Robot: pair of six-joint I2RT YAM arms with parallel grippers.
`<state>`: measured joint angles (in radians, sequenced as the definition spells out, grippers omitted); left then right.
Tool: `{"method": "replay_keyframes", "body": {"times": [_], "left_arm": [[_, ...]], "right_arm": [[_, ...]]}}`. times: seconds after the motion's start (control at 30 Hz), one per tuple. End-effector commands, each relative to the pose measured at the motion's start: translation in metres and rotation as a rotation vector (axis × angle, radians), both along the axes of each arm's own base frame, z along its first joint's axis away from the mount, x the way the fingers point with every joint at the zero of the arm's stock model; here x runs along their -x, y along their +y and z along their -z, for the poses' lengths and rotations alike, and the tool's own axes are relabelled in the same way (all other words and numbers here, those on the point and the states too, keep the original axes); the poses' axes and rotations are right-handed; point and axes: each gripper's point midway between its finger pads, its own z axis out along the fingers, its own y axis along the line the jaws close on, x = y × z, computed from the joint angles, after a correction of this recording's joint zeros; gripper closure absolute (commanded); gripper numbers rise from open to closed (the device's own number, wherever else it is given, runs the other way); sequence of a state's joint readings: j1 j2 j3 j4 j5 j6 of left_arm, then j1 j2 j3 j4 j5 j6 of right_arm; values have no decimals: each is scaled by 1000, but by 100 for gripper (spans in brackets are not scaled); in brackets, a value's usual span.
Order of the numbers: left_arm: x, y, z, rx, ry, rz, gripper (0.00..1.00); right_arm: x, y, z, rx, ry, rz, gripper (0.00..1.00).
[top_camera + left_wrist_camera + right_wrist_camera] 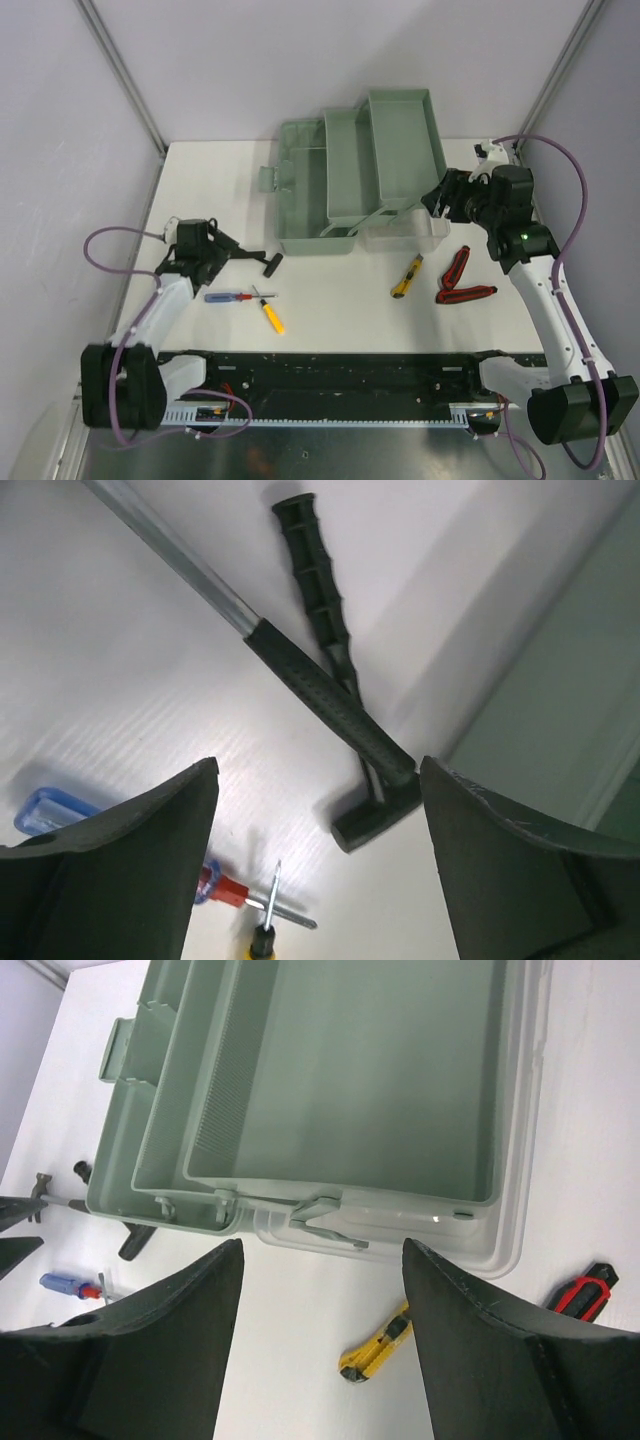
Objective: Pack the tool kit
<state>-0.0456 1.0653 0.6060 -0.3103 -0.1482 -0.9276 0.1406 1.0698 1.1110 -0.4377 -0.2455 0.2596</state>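
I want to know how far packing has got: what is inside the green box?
Both stepped trays of the tool kit show bare green floors, no tools. The bottom compartment is mostly open to view, and it looks empty.

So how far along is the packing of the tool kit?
Done: only that the box is open; it looks empty. In hand: nothing; the open left gripper hovers over the hammer. Left: hammer, blue screwdriver, yellow screwdriver, knife and two red-and-black utility knives all lie on the table.
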Motion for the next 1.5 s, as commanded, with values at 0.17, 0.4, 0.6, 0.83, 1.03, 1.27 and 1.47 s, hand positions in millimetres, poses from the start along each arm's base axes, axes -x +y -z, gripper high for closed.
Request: {"method": "replay_keyframes", "body": {"times": [0.17, 0.4, 0.6, 0.83, 1.03, 1.27, 1.47], "left_arm": [[-43, 1, 18, 94, 105, -69, 29], [-53, 2, 34, 103, 156, -102, 38], [-48, 5, 49, 103, 193, -137, 39], [-57, 4, 61, 82, 195, -100, 42], [-61, 5, 66, 45, 206, -53, 54], [-54, 8, 53, 23, 166, -51, 88], [-48, 9, 33, 21, 102, -56, 100]], "right_arm": [[-16, -8, 4, 20, 8, 57, 31], [-21, -19, 12, 34, 26, 85, 32], [-26, -27, 16, 19, 44, 95, 32], [-28, -26, 19, 15, 49, 84, 32], [-27, -26, 10, 2, 23, 85, 33], [-24, -29, 4, 10, 3, 94, 33], [-23, -31, -1, 19, -20, 101, 33]]}}
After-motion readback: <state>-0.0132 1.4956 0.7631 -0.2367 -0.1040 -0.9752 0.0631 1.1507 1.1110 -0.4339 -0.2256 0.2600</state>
